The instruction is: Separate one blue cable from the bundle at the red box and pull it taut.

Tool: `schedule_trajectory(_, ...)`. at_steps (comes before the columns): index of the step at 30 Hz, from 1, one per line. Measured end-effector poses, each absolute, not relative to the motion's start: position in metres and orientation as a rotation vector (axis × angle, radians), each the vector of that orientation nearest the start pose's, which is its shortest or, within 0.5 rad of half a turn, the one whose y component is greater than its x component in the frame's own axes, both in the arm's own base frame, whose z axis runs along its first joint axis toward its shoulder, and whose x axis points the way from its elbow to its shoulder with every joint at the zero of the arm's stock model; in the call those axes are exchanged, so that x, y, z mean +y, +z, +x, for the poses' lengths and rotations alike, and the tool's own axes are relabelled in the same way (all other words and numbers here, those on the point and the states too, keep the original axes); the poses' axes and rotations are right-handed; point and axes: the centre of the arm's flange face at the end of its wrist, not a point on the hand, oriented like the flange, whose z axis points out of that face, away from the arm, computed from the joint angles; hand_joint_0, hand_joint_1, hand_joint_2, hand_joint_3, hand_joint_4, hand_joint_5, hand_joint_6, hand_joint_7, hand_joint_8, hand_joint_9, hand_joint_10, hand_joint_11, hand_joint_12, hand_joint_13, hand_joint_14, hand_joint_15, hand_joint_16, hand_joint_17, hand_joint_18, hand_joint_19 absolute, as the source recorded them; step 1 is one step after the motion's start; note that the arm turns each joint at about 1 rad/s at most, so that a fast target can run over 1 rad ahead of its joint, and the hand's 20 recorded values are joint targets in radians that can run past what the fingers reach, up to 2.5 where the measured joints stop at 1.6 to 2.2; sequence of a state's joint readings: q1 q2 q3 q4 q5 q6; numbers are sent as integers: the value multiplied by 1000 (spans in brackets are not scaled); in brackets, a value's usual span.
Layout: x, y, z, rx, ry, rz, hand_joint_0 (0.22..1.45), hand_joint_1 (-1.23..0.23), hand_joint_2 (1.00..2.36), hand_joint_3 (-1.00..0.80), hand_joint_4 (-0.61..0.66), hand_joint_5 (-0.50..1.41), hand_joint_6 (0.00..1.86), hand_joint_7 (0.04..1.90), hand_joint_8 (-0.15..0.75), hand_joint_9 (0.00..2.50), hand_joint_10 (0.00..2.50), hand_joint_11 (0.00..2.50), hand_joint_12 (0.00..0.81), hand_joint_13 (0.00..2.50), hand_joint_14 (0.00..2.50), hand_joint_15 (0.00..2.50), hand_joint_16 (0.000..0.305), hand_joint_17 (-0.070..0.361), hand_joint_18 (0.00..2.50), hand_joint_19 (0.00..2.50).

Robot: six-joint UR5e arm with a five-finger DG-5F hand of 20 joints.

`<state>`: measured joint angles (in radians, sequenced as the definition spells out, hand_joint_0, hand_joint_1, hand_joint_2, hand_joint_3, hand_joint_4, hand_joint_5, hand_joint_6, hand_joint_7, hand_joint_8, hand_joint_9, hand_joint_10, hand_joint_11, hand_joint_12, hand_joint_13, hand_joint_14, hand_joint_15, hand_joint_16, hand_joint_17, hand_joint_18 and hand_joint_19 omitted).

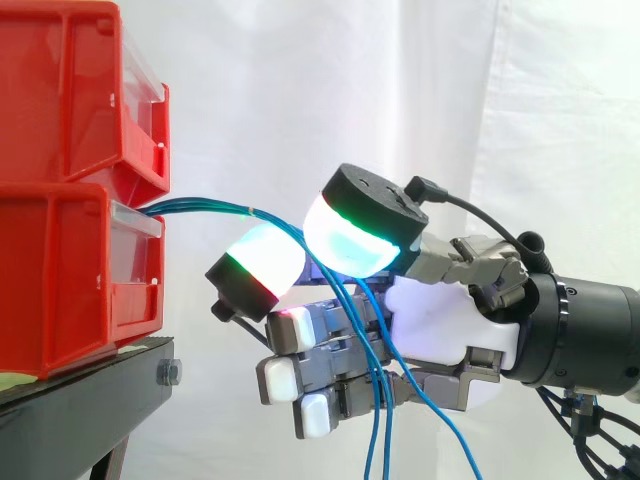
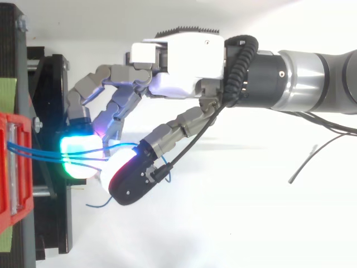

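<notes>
- Blue cables (image 1: pixel 205 205) leave the box (image 1: pixel 60 280) at left, run right into the hand (image 1: pixel 450 330), then hang down.
- Its glowing pads (image 1: pixel 262 255) pinch them; the other fingers curl loosely.
- Risk: several strands seem caught together, so pulling may tighten the whole bundle, or one may slip out.

Black stand (image 1: pixel 85 400), 2 stacked red bins (image 1: pixel 60 270)

A robot hand (image 1: pixel 440 325) with a glossy white palm shell and grey metal jointed fingers sits on a thick cylindrical wrist (image 2: pixel 312 78), black then silver, at 3 o'clock. Two fingertips (image 1: pixel 350 240) are thick rounded pads with black backs, glowing white, cyan, green and red. Toward 7 o'clock, other tips are white, one tinged pink.
</notes>
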<state>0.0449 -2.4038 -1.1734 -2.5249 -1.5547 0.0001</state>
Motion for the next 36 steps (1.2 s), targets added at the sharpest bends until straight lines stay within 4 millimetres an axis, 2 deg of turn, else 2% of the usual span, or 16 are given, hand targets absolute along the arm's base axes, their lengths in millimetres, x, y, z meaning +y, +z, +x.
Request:
schedule_trajectory(4,-99,203,791,1093,1315,1065,716,-949,1000,-500,170,-177,905,1109,332,911,18,956,372,906,19,538,49,111,905,630)
schedule_trajectory(12,-99,203,791,1093,1315,1065,577,-866,1000,-500,183,-167,895,1066,338,943,17,960,375,919,20,545,50,111,911,659)
schedule_trajectory(21,-100,203,791,1093,1314,1065,612,-651,1000,-500,171,-160,872,1072,342,975,18,910,376,938,19,560,48,109,913,700)
schedule_trajectory(28,-100,203,791,1091,1315,1063,607,-658,1000,-496,170,-160,869,1073,340,974,16,910,385,932,20,567,49,110,913,729)
schedule_trajectory(36,-100,203,791,1090,1315,1063,621,-538,1003,-475,151,-159,869,1084,344,975,17,883,386,937,18,566,49,110,911,756)
